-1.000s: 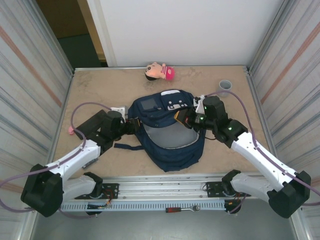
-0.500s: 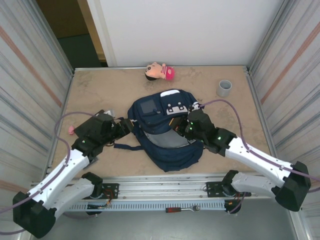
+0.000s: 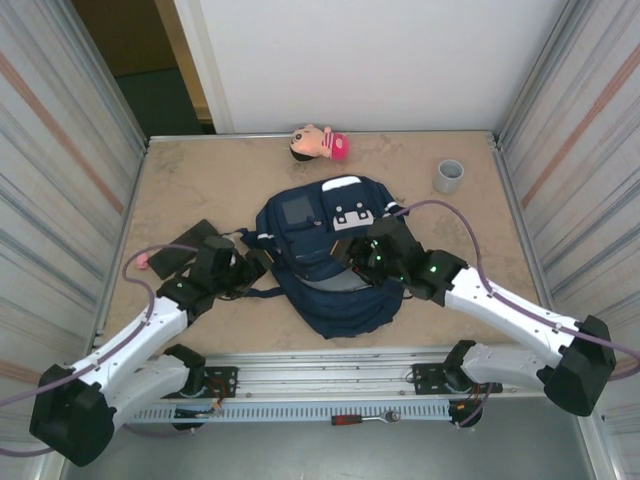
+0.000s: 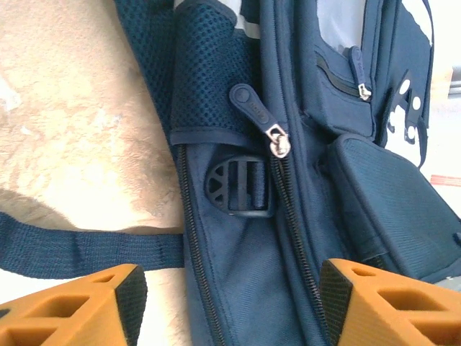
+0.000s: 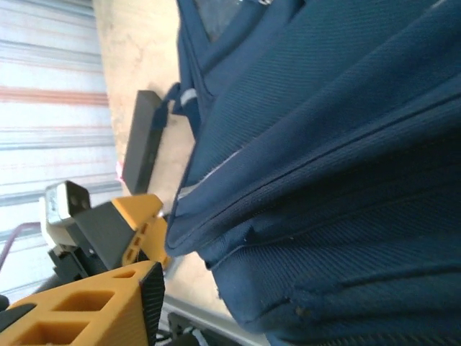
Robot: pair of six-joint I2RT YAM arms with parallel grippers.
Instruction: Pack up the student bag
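Observation:
The navy student bag lies flat mid-table, with its white patch and square front pocket on the far part. My left gripper is open at the bag's left side. In the left wrist view its orange fingers straddle a side panel between two zippers, just below a black buckle and a zipper pull. My right gripper hovers low over the bag's top. One orange finger stands clear of the fabric, jaws open and holding nothing.
A doll with pink clothes lies at the far edge and a grey cup stands far right. A flat black slab and a small pink item lie left of the bag. A loose strap trails left.
The right gripper has opened and let go of the bag's upper flap, so the grey-lined opening has dropped partly shut. The left gripper opened wider and slid nearer along the bag's side.

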